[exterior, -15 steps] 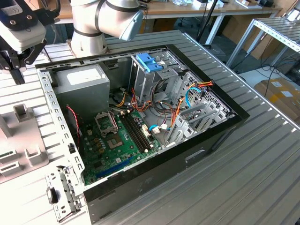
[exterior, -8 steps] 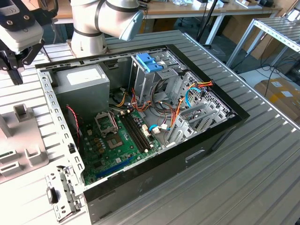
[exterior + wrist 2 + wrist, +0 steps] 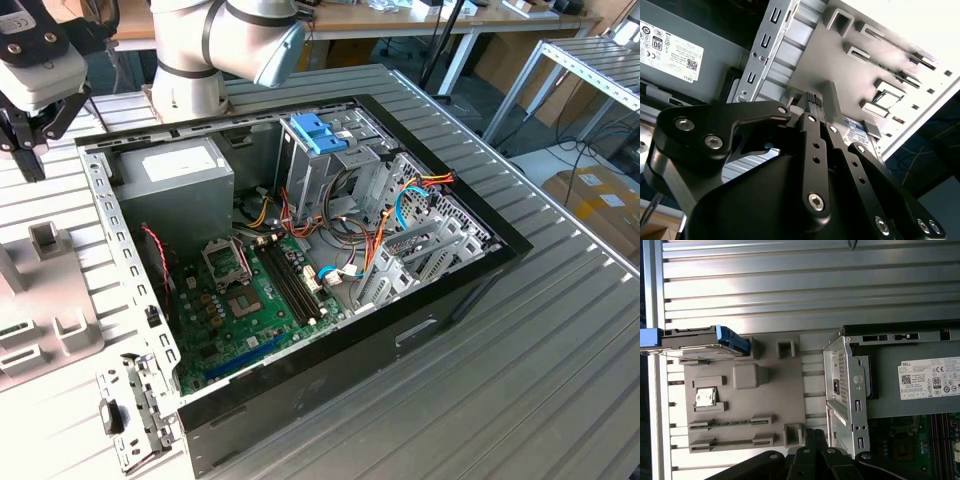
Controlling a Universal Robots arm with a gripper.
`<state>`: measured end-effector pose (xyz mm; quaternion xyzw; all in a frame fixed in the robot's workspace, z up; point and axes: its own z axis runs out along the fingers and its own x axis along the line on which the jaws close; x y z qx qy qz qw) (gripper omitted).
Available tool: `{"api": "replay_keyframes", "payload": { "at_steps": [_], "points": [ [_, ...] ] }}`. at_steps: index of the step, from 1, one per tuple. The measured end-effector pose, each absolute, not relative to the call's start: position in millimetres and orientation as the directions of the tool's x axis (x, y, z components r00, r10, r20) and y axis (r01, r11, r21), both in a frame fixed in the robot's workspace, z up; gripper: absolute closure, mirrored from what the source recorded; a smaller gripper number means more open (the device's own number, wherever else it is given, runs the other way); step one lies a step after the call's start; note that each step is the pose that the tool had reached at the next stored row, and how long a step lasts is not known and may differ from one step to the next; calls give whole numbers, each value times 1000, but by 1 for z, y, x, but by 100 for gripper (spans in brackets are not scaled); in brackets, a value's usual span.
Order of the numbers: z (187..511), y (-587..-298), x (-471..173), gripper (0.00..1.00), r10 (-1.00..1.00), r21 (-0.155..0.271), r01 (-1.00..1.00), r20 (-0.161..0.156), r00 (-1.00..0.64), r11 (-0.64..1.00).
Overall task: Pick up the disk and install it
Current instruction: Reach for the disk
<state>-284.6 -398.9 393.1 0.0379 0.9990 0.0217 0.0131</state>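
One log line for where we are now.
gripper: shut, empty | blue-railed dark rectangular disk: on grey slotted fixture plate, ungrasped | gripper-disk: apart

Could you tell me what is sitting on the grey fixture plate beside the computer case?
The disk rests at one end, a small silvery chip in a pocket; the claw covers one corner of the plate.
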Motion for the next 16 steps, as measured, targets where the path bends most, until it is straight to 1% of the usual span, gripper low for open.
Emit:
{"api": "replay_keyframes", "payload": {
  "at_steps": [16],
  "points": [
    [393,-399,-293,89,76,44,75,-24,-997,996]
  ]
}}
